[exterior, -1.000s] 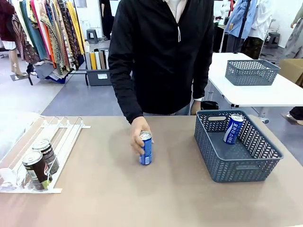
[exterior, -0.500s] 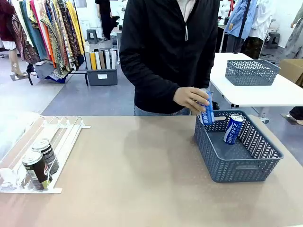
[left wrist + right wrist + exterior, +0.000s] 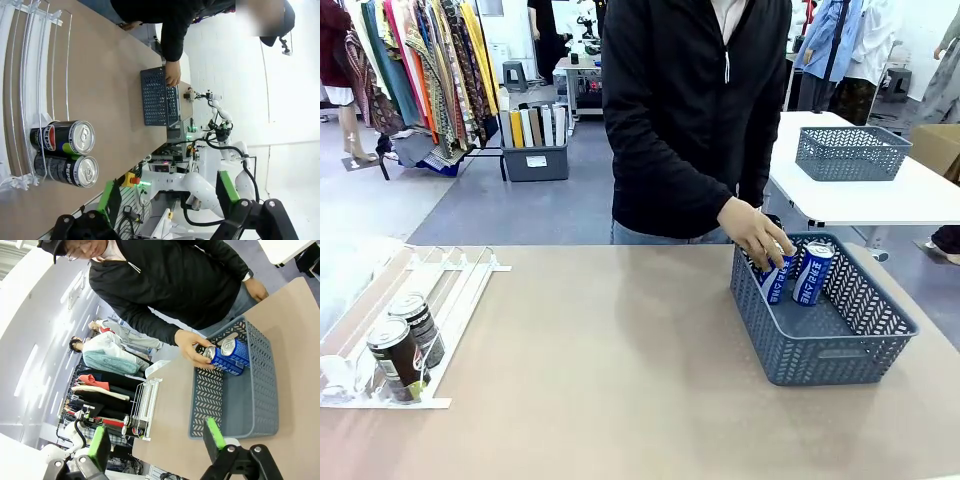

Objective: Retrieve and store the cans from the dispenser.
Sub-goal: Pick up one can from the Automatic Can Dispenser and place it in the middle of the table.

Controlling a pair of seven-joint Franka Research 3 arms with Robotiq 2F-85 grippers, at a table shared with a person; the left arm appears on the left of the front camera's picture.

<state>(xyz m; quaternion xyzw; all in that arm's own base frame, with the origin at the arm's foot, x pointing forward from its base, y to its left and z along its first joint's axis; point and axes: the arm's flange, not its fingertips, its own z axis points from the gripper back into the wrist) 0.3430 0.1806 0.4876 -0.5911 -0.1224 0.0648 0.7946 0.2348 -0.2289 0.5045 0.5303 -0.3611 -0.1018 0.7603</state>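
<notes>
Left jaws stand spread wide, nothing between them; right jaws gape just as wide, empty too. Two dark cans (image 3: 395,358) sit at the low end of the dispenser (image 3: 455,285), at 8 o'clock on the worktop (image 3: 600,380). At 3 o'clock, a grey basket (image 3: 820,365) holds a leaning blue can (image 3: 812,273). At that can's 9 o'clock, the person's hand (image 3: 756,232) grips a second blue can (image 3: 776,278), tilted, partly below the rim.
</notes>
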